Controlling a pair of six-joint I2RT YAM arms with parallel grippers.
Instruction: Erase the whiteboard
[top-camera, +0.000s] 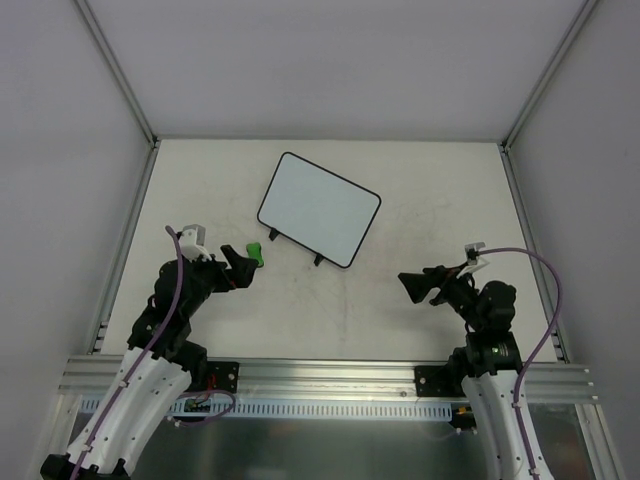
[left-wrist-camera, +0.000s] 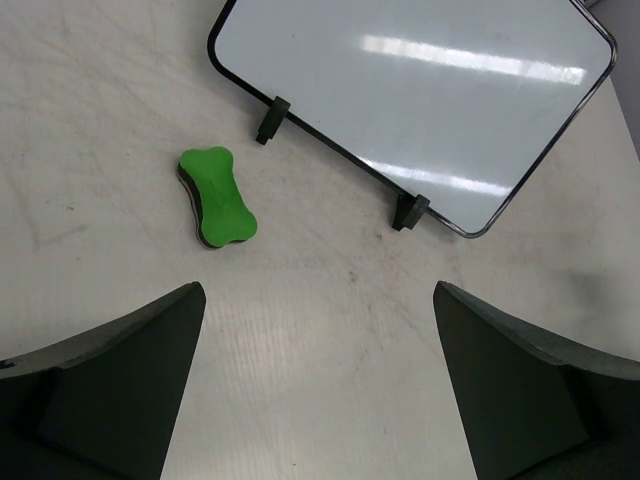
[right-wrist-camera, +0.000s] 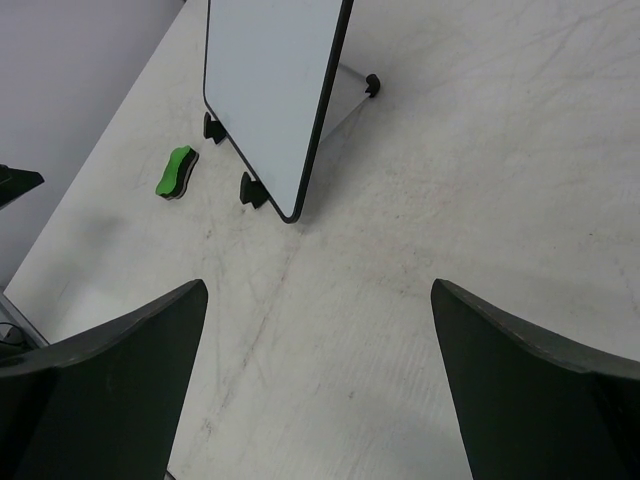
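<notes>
The whiteboard (top-camera: 319, 209) stands tilted at the middle back of the table, white with a thin black frame and two small black feet on its near edge. It also shows in the left wrist view (left-wrist-camera: 420, 90) and the right wrist view (right-wrist-camera: 270, 90); its surface looks blank. A green bone-shaped eraser (top-camera: 256, 254) lies just left of the board's near corner, seen in the left wrist view (left-wrist-camera: 216, 196) and the right wrist view (right-wrist-camera: 175, 172). My left gripper (top-camera: 243, 264) is open and empty, just short of the eraser. My right gripper (top-camera: 412, 284) is open and empty, to the right of the board.
The table (top-camera: 420, 200) is beige and scuffed, walled by grey panels on three sides with metal rails along the left and right edges. An aluminium rail (top-camera: 330, 375) runs along the near edge by the arm bases.
</notes>
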